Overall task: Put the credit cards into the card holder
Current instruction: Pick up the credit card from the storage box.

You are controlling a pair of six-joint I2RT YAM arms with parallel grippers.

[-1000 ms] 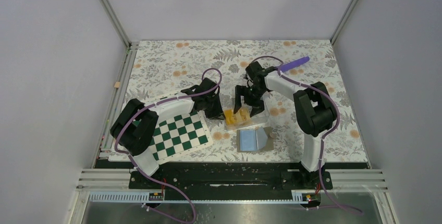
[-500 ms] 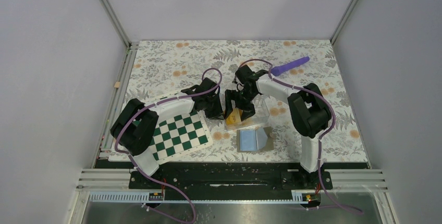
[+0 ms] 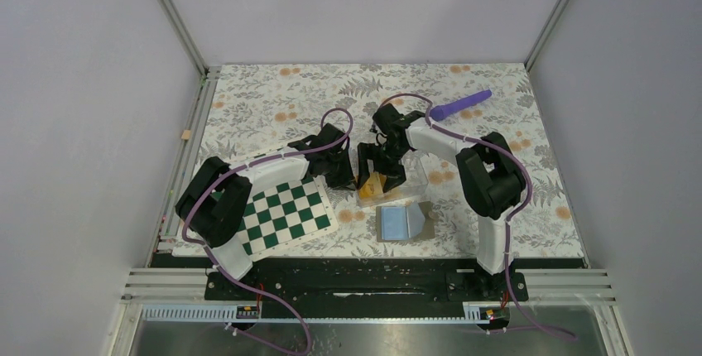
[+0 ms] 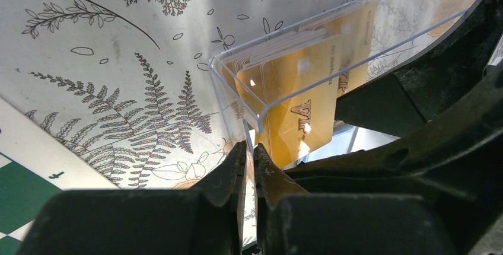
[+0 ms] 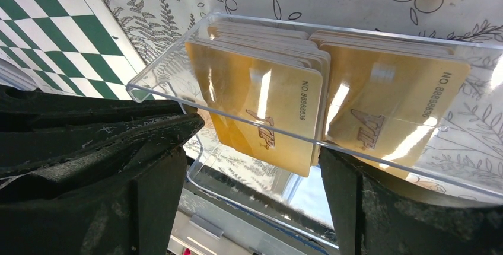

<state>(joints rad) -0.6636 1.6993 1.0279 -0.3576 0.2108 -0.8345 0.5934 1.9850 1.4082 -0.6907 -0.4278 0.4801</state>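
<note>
LEFT HOLDS, RIGHT HOVERS: my left claw (image 4: 250, 159) is pinched almost shut on what looks to be the thin clear side wall of the card holder (image 4: 231, 89), steadying it on the flowered surface (image 3: 273, 99) just beside the chessboard (image 3: 286, 211); my right claw (image 5: 261, 160) hangs over the same holder with its jaws spread wide, one on either side of the left stack of credit cards (image 5: 267, 107), gripping nothing that I can make out; whether either jaw brushes the plastic I cannot tell.

The gold cards stand in two stacks side by side inside the holder, leaning behind its low clear front; no other card shows on the surface in the overhead view, though my arms hide part of it.

As I judge it, loading is all but done and the step in hand is the settling; the stacks sit a little fanned, so the cards may want a light nudge to square them against the back wall.

The next move calls for care more than force; my right claw should close its jaws on the left stack to square it, then open and rise straight up, jaws wide, clear of the card tops and the thin rim; a sideways drift could tip a stack or skid the light holder; my left claw should hold its pinch until the right is clear, then open and back away without dragging the wall along.
</note>
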